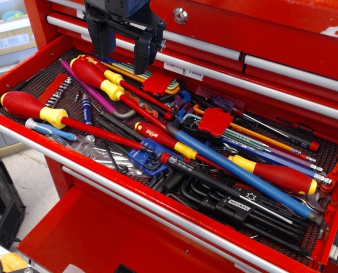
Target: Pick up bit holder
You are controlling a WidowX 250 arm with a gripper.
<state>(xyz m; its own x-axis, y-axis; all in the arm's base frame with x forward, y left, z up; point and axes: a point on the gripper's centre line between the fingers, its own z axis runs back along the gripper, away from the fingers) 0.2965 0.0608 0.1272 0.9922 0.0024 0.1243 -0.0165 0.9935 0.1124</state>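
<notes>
The bit holder (pixel 55 90) is a narrow red strip with a row of short silver bits. It lies at the far left of the open drawer (pixel 21 71) on the dark liner, just behind the largest red-and-yellow screwdriver (pixel 41 111). My gripper (pixel 123 50) hangs above the back of the drawer, over the upper red-and-yellow screwdrivers (pixel 95 74). It is to the right of the bit holder and higher than it. Its two dark fingers are spread apart and hold nothing.
The drawer is crowded with several screwdrivers, red hex key blocks (pixel 159 83) (pixel 215 121), a long blue-handled tool (pixel 243 176) and black key sets (pixel 237 202). The red cabinet front (pixel 260 34) rises behind the gripper. The drawer's front rail (pixel 129 190) runs along the near side.
</notes>
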